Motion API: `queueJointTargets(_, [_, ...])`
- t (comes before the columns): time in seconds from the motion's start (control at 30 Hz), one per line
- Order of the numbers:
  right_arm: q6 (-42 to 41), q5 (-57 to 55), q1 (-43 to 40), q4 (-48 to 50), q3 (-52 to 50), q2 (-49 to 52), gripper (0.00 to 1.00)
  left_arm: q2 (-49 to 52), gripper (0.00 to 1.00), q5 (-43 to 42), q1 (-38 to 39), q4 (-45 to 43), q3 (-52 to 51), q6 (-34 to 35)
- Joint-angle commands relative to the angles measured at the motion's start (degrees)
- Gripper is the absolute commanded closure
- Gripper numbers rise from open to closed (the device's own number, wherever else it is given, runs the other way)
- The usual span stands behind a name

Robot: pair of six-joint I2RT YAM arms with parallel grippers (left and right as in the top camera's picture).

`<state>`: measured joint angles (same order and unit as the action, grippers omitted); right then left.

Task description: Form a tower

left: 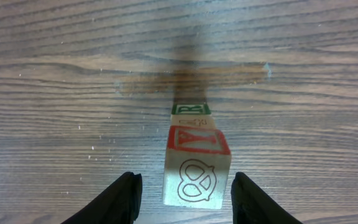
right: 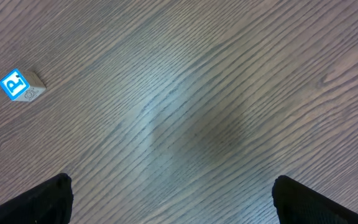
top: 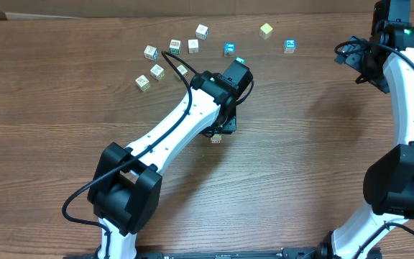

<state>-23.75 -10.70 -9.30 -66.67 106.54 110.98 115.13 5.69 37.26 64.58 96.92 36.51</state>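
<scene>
Several loose cubes [top: 157, 70] noted up-left of the tower [left: 194, 180]. Straddled its top with the left gripper [left: 185, 186] — fingers parted, a gap showing, nothing gripped. Likely needed a straight lift clear, no sideways nudge. Far right of the tower, right gripper [right: 173, 186] spread wide — empty.

Left arm [top: 175, 126] stretches diagonally forward, left hand [left: 185, 183] pointing down, fingers seemingly a little apart. Right arm [top: 408, 93] stands back, right hand [right: 173, 186] fingers spread wide.
</scene>
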Motion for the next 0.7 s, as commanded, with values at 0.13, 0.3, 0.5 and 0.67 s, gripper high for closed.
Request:
queueJointTargets(0.13, [-0.02, -0.2, -0.09, 0.2, 0.31, -0.37, 0.0, -1.03, 0.61, 0.9, -0.04, -1.95, -0.48, -0.33])
queueJointTargets(0.3, [-0.02, -0.2, -0.09, 0.2, 0.28, -0.37, 0.0, -1.03, 0.67, 0.87, -0.04, -2.25, -0.48, -0.39])
queueJointTargets(0.5, [-0.02, -0.2, -0.09, 0.2, 0.28, -0.37, 0.0, -1.03, 0.65, 0.68, -0.02, -2.01, -0.9, -0.57])
queueJointTargets(0.67, [-0.02, -0.2, -0.09, 0.2, 0.31, -0.37, 0.0, -1.03, 0.65, 0.68, 0.0, -2.14, -1.64, -0.52])
